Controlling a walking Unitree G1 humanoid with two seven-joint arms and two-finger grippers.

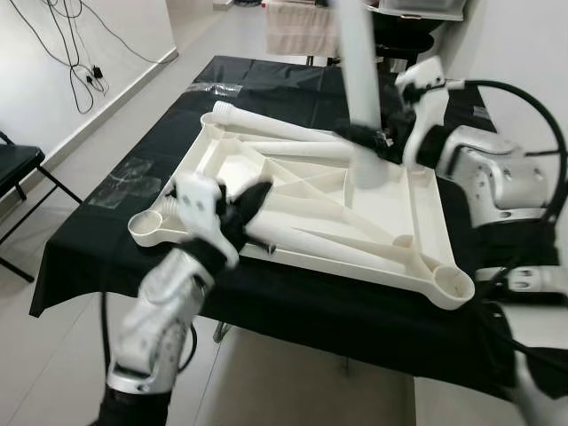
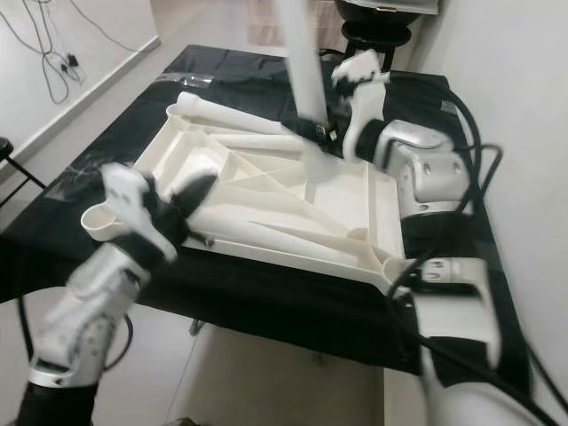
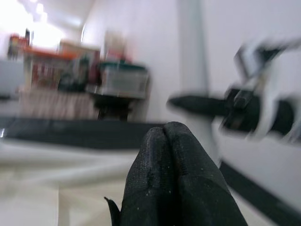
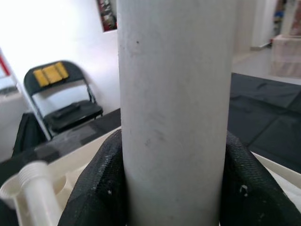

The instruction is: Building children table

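Right claw (image 1: 366,136) clamps upright table leg (image 1: 358,62).

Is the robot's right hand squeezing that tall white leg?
Touching. In the right wrist view, both black fingers press against the sides of the white table leg, no gap.

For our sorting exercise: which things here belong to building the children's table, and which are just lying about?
Job:
- upturned white tabletop
- upright leg, gripped by the right hand
- loose legs
- left hand

Lying about:
- folding chair
- wall cables
- black tablecloth
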